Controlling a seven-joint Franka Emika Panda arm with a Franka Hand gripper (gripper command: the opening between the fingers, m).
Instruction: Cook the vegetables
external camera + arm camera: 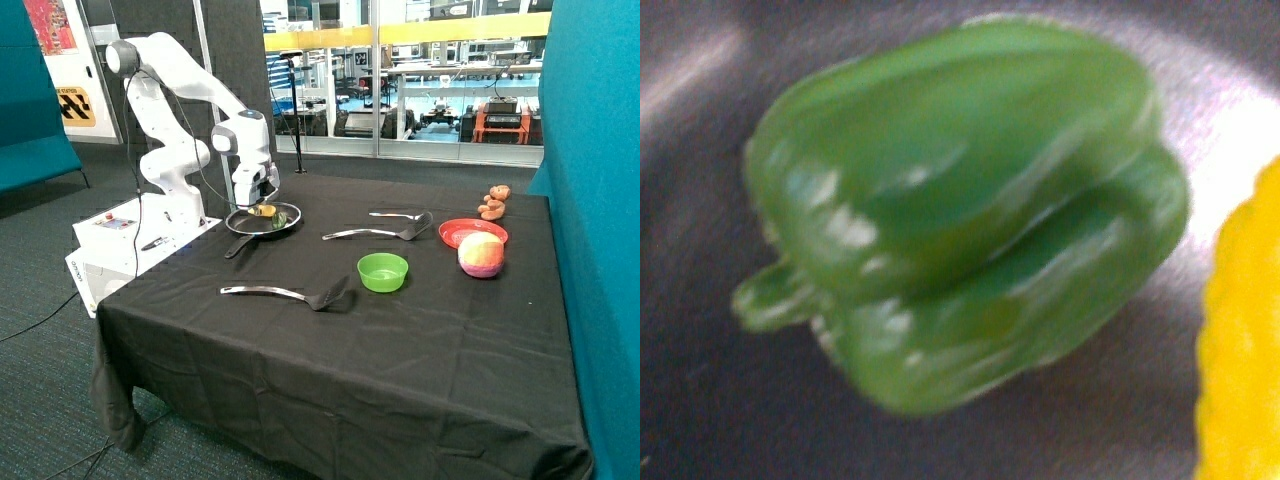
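Observation:
The dark pan [243, 222] stands on the black table near the arm's base, its handle pointing to the table's edge. Only the dark green pepper [280, 217] lies in it; the gripper holds the yellow oblong one. The gripper [257, 206] hangs low over the pan. In the wrist view the green pepper [960, 215] fills most of the picture, lying on its side on the grey pan floor [700, 400], with the yellow vegetable [1245, 340] at the right edge.
A black spatula [290, 294] lies in front of the pan. Two more utensils [375, 233] [400, 214] lie towards the middle. A green bowl [383, 271], a red plate [470, 230], a pink-and-yellow fruit [481, 254] and small brown pieces [493, 202] stand further along.

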